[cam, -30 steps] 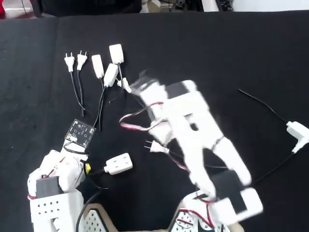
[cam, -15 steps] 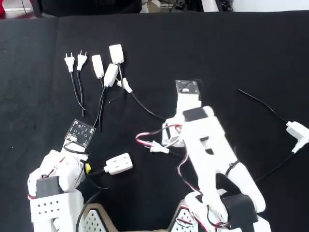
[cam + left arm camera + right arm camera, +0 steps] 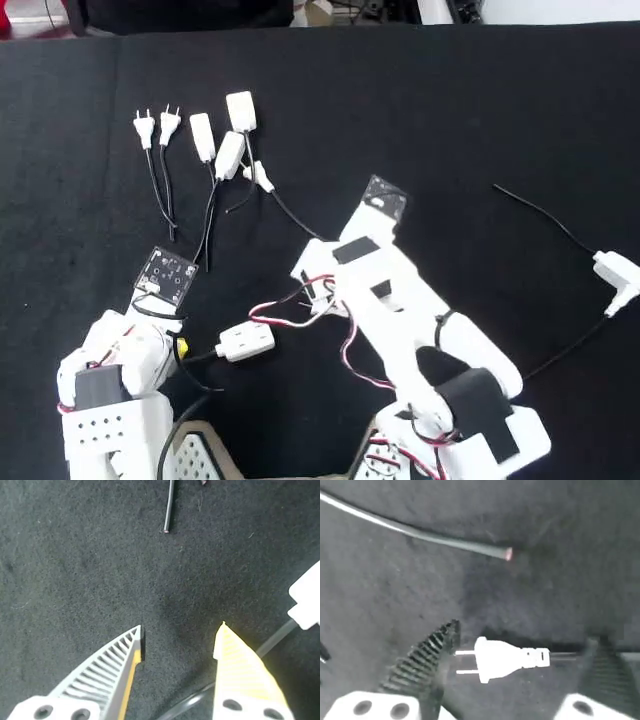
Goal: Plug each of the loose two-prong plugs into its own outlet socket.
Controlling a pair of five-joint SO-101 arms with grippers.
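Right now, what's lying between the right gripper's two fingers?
A white two-prong plug lies between the open fingers of the right gripper, shown in the right wrist view.

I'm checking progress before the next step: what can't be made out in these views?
- High view: the right arm covers the two-prong plug under it.
- Left wrist view: the white outlet socket is cut off by the frame edge, slots unseen.
- High view: the white connectors are too small to tell which are joined.
- Right wrist view: one dark finger is blurred; contact with the plug's cable unclear.
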